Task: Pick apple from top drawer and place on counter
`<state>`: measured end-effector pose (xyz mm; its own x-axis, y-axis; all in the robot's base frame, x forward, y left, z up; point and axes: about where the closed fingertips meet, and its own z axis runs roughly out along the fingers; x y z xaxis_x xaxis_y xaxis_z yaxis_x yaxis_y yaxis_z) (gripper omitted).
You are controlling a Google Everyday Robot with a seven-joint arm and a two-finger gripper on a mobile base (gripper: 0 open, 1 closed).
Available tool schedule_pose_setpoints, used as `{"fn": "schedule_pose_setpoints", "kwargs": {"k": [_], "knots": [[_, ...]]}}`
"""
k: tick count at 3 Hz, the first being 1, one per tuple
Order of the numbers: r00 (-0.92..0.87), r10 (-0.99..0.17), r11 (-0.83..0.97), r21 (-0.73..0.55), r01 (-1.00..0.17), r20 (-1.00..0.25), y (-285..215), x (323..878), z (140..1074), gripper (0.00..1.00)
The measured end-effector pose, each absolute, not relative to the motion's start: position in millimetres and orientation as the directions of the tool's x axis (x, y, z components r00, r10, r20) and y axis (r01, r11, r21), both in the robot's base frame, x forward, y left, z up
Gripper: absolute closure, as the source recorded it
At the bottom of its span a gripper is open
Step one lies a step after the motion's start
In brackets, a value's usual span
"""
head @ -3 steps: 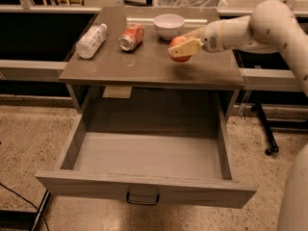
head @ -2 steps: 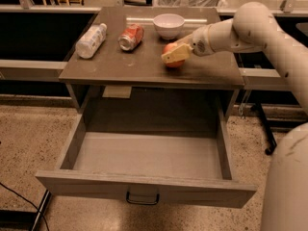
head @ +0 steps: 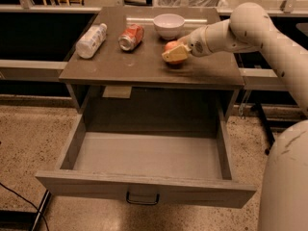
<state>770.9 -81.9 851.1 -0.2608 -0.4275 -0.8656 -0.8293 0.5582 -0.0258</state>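
The apple (head: 170, 46) is red-orange and sits between the pale fingers of my gripper (head: 174, 53), at the middle of the counter (head: 139, 69), just in front of the white bowl. The gripper is open around the apple. I cannot tell whether the apple touches the counter surface. My arm reaches in from the right. The top drawer (head: 144, 189) is pulled fully open below the counter. Its inside is bare, and a small dark handle (head: 143, 199) sits at the centre of its front panel.
A white bowl (head: 168, 25) stands at the back of the counter. A crushed red-and-white soda can (head: 131, 36) lies to its left. A clear plastic bottle (head: 91, 41) lies further left. The speckled floor surrounds the drawer.
My gripper has carried the apple to the left and slightly lower, from the counter's right part toward its middle. The drawer and the other objects have not moved.
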Motion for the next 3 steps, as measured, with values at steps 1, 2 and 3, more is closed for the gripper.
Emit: {"fn": "schedule_pose_setpoints", "kwargs": {"k": [1, 2, 3], "knots": [[-0.253, -0.418, 0.548, -0.021, -0.836, -0.872, -80, 772, 855, 0.00], [-0.157, -0.481, 0.511, -0.130, -0.850, -0.862, -98, 768, 894, 0.00], [-0.051, -0.554, 0.499, -0.283, -0.819, -0.831, -131, 749, 948, 0.00]]}}
